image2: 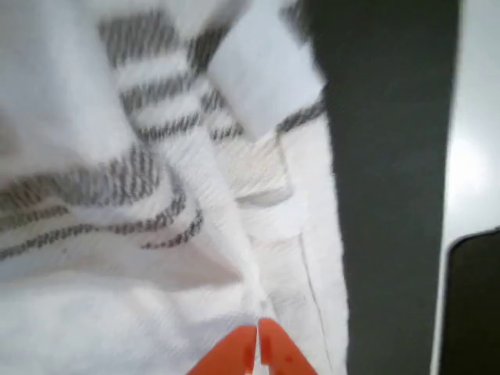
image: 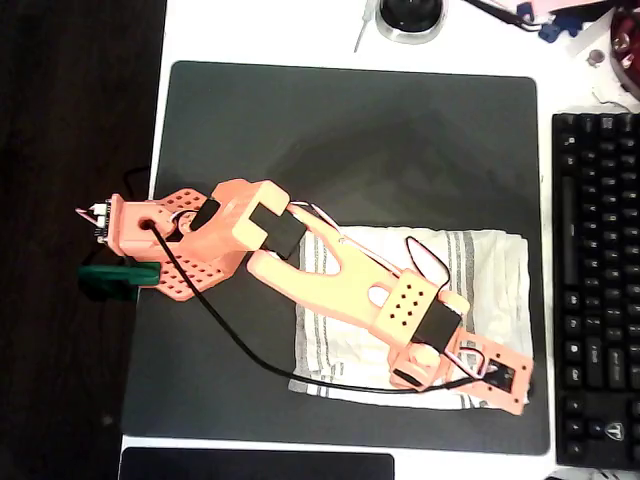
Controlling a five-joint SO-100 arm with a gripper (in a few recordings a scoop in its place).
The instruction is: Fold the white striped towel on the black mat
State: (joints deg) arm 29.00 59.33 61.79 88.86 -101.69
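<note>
The white striped towel [image: 490,265] lies rumpled on the lower right part of the black mat [image: 350,130], partly under my orange arm. My gripper [image: 508,385] sits at the towel's lower right corner, close to the mat's edge. In the wrist view the towel [image2: 156,258] looms close and bunched, its grey stripes curved, with creases running under my gripper [image2: 256,348]. The orange fingertips are pressed together with no cloth between them. The mat [image2: 391,156] shows as a dark band to the right.
A black keyboard [image: 595,290] lies right of the mat. A round dark object [image: 410,15] sits beyond the mat's far edge, and a dark flat item [image: 255,465] lies below its near edge. The arm's base [image: 150,235] and a green clamp [image: 120,278] stand at the mat's left edge.
</note>
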